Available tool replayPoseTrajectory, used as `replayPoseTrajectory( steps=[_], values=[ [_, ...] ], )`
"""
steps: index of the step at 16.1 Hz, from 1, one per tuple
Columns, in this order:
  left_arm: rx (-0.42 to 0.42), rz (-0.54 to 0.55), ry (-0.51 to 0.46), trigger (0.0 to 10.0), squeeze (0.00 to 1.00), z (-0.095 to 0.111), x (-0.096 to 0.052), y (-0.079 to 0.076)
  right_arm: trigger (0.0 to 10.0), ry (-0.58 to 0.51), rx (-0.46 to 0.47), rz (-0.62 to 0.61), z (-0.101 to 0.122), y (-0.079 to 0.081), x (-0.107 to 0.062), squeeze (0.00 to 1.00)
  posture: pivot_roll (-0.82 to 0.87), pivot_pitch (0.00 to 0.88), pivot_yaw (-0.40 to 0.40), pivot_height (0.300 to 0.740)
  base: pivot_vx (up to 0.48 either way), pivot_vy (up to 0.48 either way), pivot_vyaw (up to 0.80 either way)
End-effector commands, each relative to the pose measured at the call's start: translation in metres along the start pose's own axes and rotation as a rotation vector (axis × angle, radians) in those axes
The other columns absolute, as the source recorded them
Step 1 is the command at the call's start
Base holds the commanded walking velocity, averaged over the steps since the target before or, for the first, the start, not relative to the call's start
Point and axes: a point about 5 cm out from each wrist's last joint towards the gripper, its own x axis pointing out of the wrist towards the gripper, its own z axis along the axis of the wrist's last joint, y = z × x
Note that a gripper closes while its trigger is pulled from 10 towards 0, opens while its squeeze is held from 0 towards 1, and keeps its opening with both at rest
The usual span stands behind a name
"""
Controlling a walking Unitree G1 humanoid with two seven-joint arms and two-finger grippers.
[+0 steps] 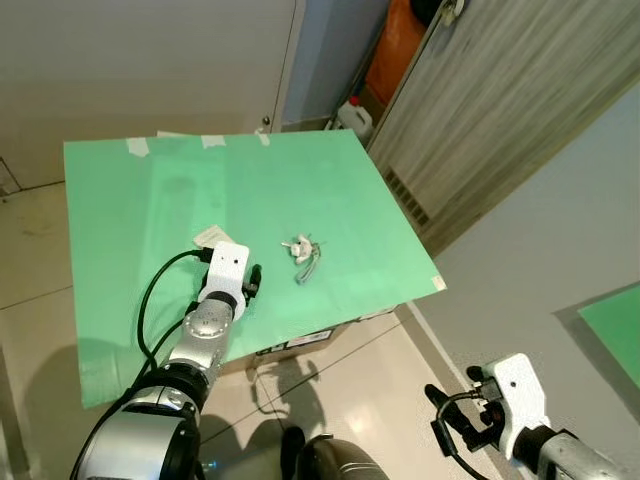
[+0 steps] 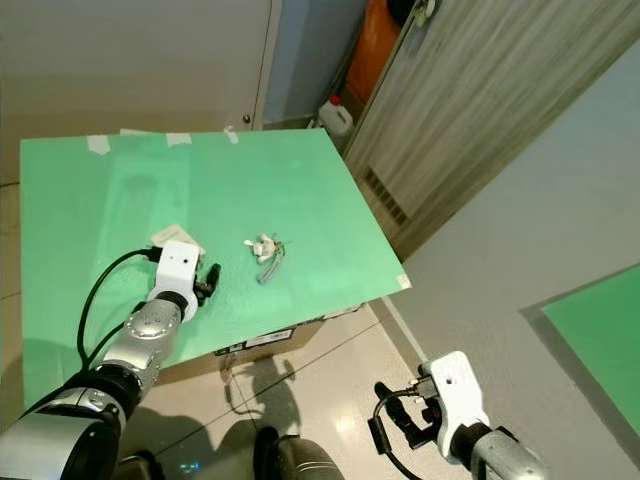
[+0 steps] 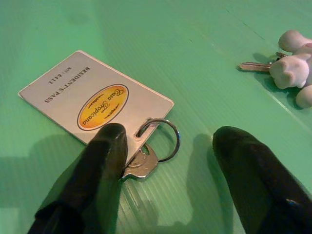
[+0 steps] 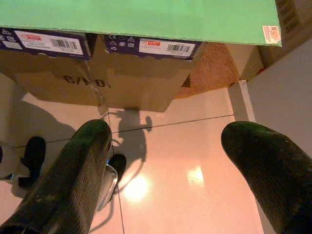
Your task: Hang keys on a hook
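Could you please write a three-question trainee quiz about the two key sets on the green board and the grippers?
1. True or false: the left gripper is shut on the resident's pass card.
2. What hangs with the second bunch of keys? A) a white figurine B) a red strap C) a bottle opener
3. Fill in: the right gripper hangs open over the ____, below the board's edge.

Key:
1. False: its fingers stand open, one fingertip at the card's ring end.
2. A, the white figurine.
3. Floor; the green board lies on cardboard boxes.
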Motion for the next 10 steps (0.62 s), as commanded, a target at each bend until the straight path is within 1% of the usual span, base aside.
replayPoseTrajectory(
  steps=[1, 3, 4, 6, 7, 9, 10],
  values=[
    [0.006, -0.04, 0.112, 0.0, 0.0, -0.021, -0.004, -0.012, 10.0, 0.011, -0.016, -0.037, 0.001, -0.009, -0.014, 0.0, -0.38, 0.251, -0.28, 0.74, 0.0, 0.0, 0.0],
    [0.036, -0.051, 0.141, 0.0, 0.0, -0.024, -0.005, -0.013, 10.0, -0.01, -0.021, -0.033, 0.006, -0.01, -0.015, 0.0, -0.37, 0.254, -0.276, 0.74, 0.0, 0.0, 0.0],
    [0.022, -0.04, 0.127, 0.0, 0.0, -0.022, -0.005, -0.012, 10.0, -0.013, -0.021, -0.031, 0.006, -0.011, -0.015, 0.0, -0.37, 0.254, -0.275, 0.74, 0.0, 0.0, 0.0],
    [-0.02, -0.038, 0.096, 0.0, 0.0, -0.017, -0.004, -0.012, 10.0, -0.017, -0.02, -0.033, 0.006, -0.012, -0.014, 0.0, -0.36, 0.25, -0.272, 0.74, 0.0, 0.0, 0.0],
    [-0.063, -0.024, 0.067, 0.0, 0.0, -0.014, -0.003, -0.011, 10.0, -0.022, -0.02, -0.031, 0.007, -0.012, -0.012, 0.0, -0.34, 0.247, -0.267, 0.74, 0.0, 0.0, 0.0],
    [-0.112, -0.025, -0.006, 0.0, 0.0, -0.004, -0.002, -0.016, 10.0, -0.047, -0.018, -0.038, 0.01, -0.013, -0.007, 0.0, -0.32, 0.243, -0.255, 0.74, 0.0, 0.0, 0.0],
    [-0.147, -0.032, -0.055, 0.0, 0.0, 0.002, -0.002, -0.02, 10.0, -0.067, -0.009, -0.039, 0.012, -0.013, 0.0, 0.0, -0.29, 0.231, -0.243, 0.74, 0.0, 0.0, 0.0]
  ],
)
